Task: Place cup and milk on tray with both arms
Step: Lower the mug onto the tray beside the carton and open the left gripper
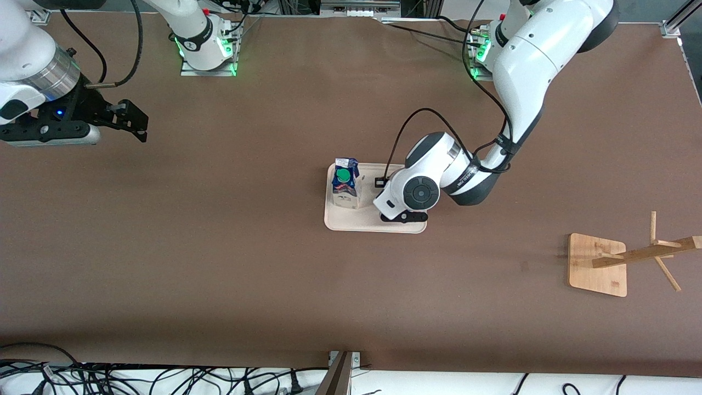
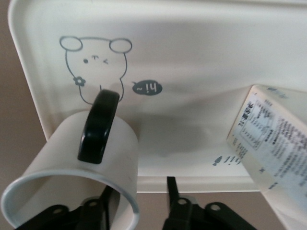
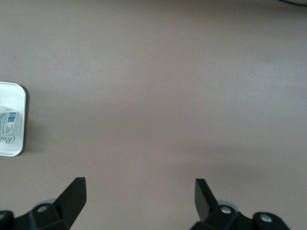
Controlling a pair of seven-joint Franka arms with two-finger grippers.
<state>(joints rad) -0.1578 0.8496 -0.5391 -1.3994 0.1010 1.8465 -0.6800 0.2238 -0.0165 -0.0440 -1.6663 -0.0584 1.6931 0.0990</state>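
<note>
The cream tray (image 1: pixel 378 222) lies mid-table. The milk (image 1: pixel 345 189) stands on it, at the end toward the right arm. The white cup (image 2: pixel 86 163) with a black handle stands on the tray (image 2: pixel 201 57) beside the bunny drawing; in the front view the left arm hides it. My left gripper (image 2: pixel 139 189) is open astride the cup's wall. One finger is inside the cup; the other is outside, clear of the wall. This doesn't show in the front view (image 1: pixel 403 217). The milk (image 2: pixel 273 148) leans into the left wrist view. My right gripper (image 1: pixel 134 123) is open and empty (image 3: pixel 140 191), waiting over bare table.
A wooden stand (image 1: pixel 598 263) with slanted pegs sits toward the left arm's end, nearer the front camera. The tray's corner (image 3: pixel 12 143) and a bit of milk (image 3: pixel 7 120) show in the right wrist view. Cables lie along the table's near edge.
</note>
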